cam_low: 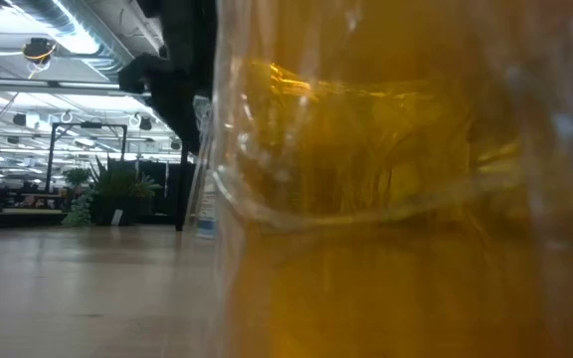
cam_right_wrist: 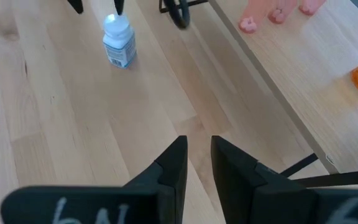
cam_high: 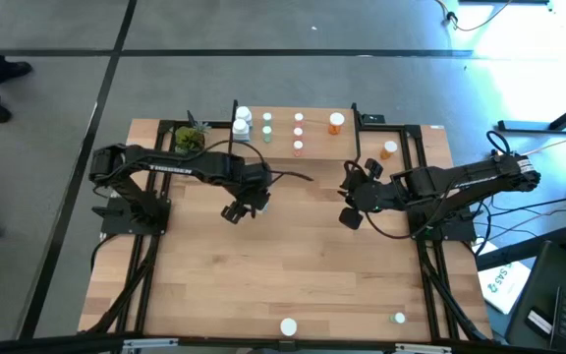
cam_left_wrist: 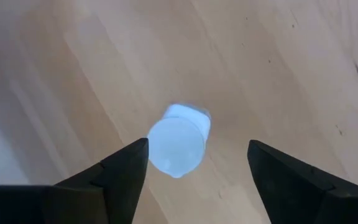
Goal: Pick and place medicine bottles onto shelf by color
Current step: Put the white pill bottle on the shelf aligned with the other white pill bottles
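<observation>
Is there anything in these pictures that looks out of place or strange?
Yes. A translucent orange bottle stands right against the low camera and fills most of that view, hiding the table and shelf behind it. The other small white-capped bottles appear upright; nothing looks spilled.

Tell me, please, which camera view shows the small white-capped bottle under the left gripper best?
The right wrist view: the small white-capped bottle stands upright in side view on the wooden table. The left wrist view shows only its cap from above, between the open left gripper's fingers. High view hides it; low view is blocked.
</observation>
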Robot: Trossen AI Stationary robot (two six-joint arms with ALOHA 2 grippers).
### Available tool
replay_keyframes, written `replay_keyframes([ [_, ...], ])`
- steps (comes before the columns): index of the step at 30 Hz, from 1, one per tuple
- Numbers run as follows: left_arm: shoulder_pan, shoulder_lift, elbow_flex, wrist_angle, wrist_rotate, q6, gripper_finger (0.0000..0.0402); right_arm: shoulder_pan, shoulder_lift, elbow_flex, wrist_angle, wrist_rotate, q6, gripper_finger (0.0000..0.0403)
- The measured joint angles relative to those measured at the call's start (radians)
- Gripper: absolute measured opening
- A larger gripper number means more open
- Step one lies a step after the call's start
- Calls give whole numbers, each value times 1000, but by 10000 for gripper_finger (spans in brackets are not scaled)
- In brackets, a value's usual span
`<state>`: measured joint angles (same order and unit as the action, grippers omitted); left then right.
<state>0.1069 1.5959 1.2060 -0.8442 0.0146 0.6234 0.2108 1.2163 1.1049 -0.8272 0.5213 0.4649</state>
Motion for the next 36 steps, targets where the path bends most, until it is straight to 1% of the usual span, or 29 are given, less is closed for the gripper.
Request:
replay_keyframes([
  [6,27,52,0,13,7,67,269,0,0,0,1,-1,-1,74],
  [15,48,51,0,38,7,120,269,0,0,0,4,0,0,74],
  [17,51,55,0,39,6,121,269,0,0,0,4,0,0,74],
  [24,59,135,0,45,8,138,269,0,0,0,9,-1,1,74],
  [27,59,159,-1,51,8,142,269,0,0,0,10,-17,0,74],
  [36,57,161,-1,49,11,97,269,0,0,0,16,-27,0,74],
])
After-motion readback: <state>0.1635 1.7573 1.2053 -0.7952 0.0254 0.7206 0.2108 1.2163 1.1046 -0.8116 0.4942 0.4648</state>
